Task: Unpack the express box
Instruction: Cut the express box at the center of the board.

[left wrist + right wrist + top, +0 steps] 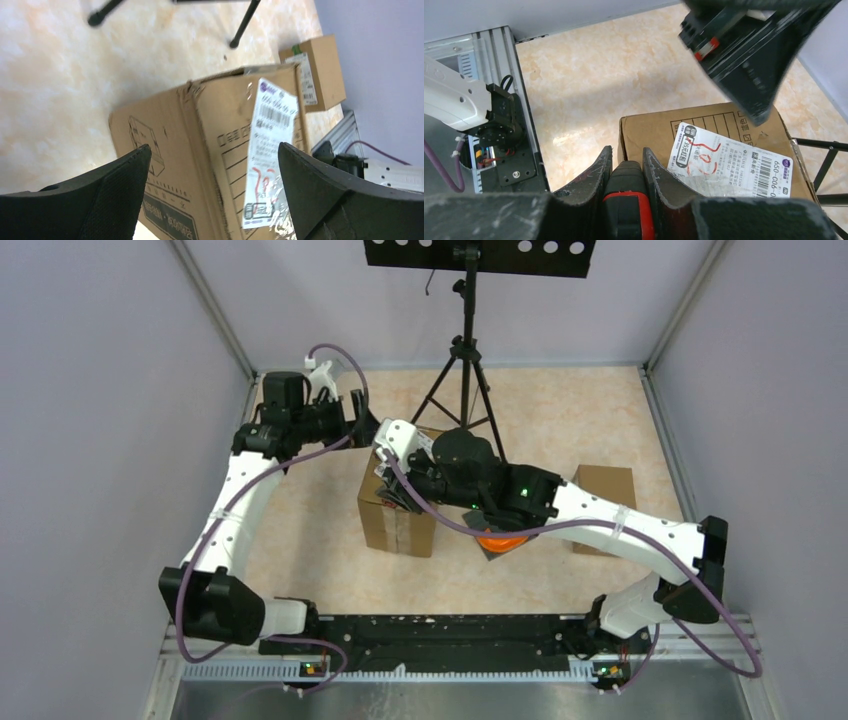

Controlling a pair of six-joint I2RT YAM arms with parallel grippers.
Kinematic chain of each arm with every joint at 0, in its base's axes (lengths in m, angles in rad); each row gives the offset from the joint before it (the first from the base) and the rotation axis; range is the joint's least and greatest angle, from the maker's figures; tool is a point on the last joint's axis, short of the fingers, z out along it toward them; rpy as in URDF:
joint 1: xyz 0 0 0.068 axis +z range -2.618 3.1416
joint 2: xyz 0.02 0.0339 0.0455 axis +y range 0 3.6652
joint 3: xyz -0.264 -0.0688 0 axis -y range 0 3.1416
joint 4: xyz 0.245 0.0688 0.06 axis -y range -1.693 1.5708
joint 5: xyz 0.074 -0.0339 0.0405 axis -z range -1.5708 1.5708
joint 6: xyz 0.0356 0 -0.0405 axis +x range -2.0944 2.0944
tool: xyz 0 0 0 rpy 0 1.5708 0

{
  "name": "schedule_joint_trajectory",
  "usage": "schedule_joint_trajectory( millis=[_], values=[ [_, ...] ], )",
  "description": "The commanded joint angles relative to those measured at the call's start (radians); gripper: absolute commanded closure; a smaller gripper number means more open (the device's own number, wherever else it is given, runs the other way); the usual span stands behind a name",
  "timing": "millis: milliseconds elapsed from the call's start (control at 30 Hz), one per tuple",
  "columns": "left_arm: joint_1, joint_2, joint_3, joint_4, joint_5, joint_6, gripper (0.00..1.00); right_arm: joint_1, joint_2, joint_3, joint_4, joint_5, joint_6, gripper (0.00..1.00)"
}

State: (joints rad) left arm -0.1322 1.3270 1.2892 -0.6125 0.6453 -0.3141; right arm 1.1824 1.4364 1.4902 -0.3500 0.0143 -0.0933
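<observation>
Right gripper [626, 154] pinches a black-and-red tool [628, 200]. Left gripper [212, 150] gapes wide and empty over the closed box [395, 525] mid-table. Risk: with nothing steadying it, the box may slide under the tool. Only the right wrist view shows the tool clearly; the top view shows just a bit of it.

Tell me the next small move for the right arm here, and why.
Probably lower the right arm slightly so the black-and-red tool clamped in the right jaws meets the tape on the express box. The box looks shut, with clear tape glinting beside its shipping label, and the left jaws hang wide open over it, holding nothing.
</observation>
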Motion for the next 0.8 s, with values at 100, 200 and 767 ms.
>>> schedule_joint_trajectory(
  millis=[100, 200, 767],
  values=[
    [0.001, -0.029, 0.149, -0.015, -0.036, -0.004, 0.02, -0.001, 0.021, 0.045, 0.028, 0.002, 0.018, 1.0],
    [-0.022, -0.027, 0.153, 0.035, 0.061, -0.049, 0.02, -0.001, 0.022, 0.041, 0.037, 0.009, 0.023, 1.0],
    [-0.112, -0.011, -0.066, 0.103, 0.205, -0.056, 0.02, 0.0, 0.024, 0.109, -0.017, 0.064, -0.05, 1.0]
  ],
)
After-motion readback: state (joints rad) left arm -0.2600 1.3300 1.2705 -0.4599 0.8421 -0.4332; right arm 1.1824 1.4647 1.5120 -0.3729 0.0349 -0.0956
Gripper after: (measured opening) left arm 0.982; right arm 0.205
